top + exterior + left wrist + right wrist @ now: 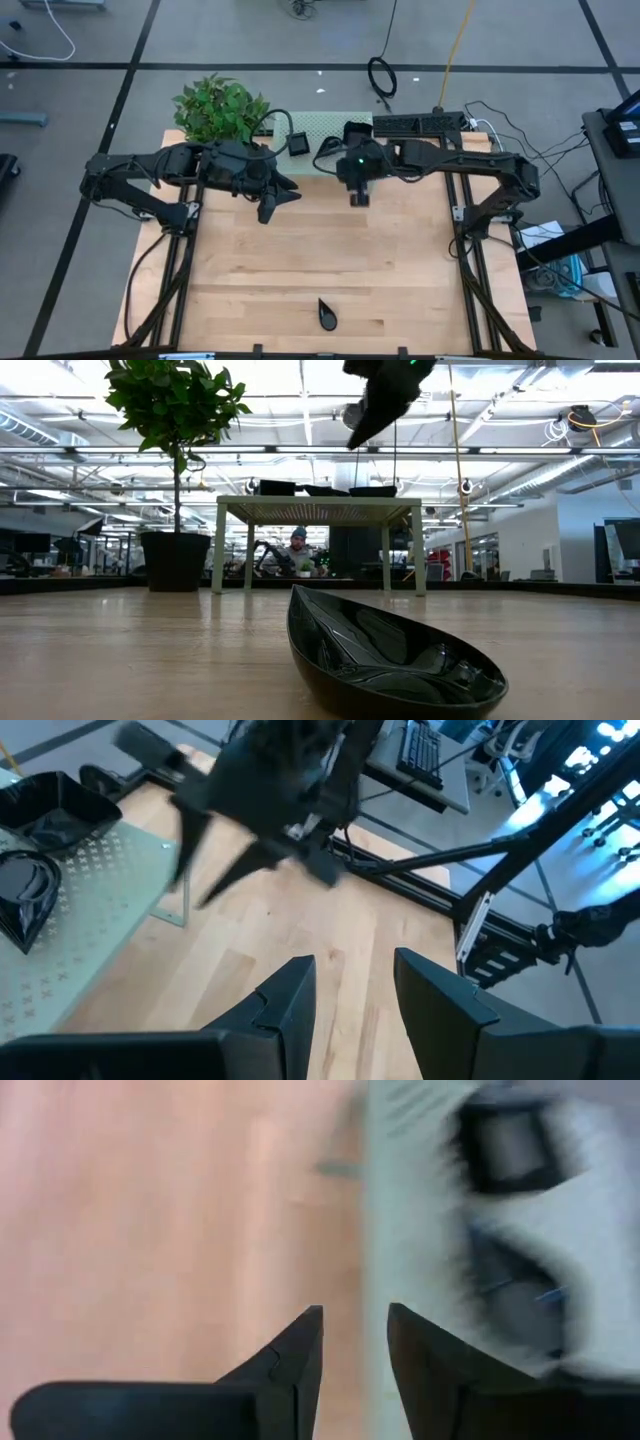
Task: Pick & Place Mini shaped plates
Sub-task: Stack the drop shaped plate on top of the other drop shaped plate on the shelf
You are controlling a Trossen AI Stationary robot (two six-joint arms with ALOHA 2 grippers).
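A glossy black teardrop plate (327, 314) lies alone on the wooden table near its front edge and looms large in the low view (395, 660). More black mini plates (45, 810) (510, 1145) sit on a pale perforated stand (322, 128) at the far edge. My left gripper (280, 205) (355, 990) hovers open above the table's far half, left of centre. My right gripper (358, 198) (355, 1342) hangs open in the air just in front of the stand, with nothing between its fingers.
A leafy plant (220, 108) in a dark pot (175, 560) stands at the far left corner beside the stand. Bare wood stretches between the stand and the teardrop plate. Black frame rails (470, 270) run along both table sides.
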